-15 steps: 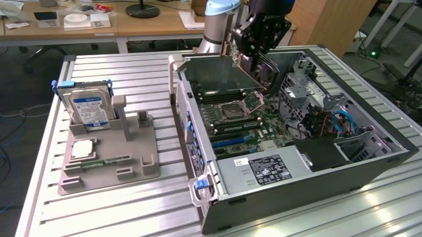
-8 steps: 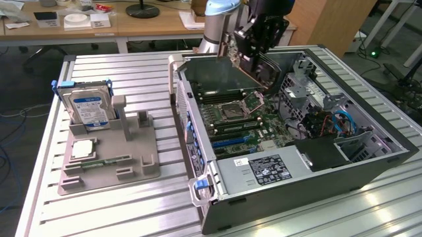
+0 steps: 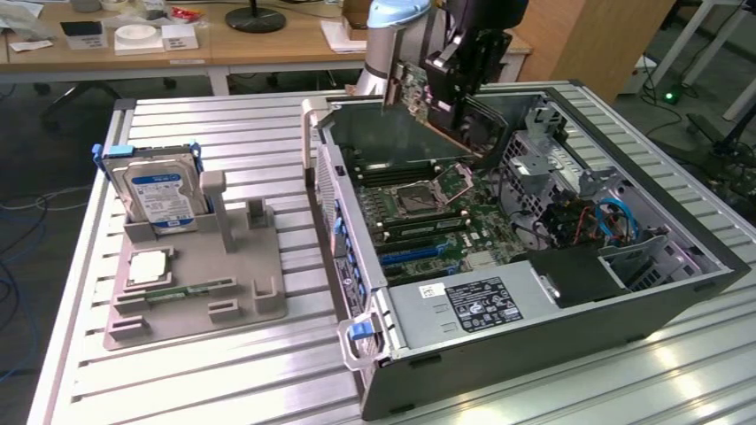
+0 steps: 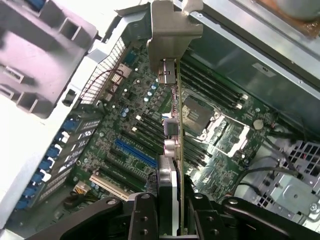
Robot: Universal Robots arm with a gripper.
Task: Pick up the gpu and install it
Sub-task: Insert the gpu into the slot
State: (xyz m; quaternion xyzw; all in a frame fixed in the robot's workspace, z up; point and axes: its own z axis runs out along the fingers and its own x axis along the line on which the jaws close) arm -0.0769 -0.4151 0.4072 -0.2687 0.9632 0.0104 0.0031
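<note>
Within the hand (image 4: pixel 170 206), the gpu (image 4: pixel 170 126)

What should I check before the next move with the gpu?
1. Grip: ok. The gripper is shut on the gpu, with a finger on each face.
2. Card height: ok. It hangs above the open case, clear of the board.
3. Blue slot: ok, nothing is in it.
4. Card lined up over that slot: not yet.
5. Cables: ok. They lie at the exterior view's right of the case, apart from the slot.
</note>
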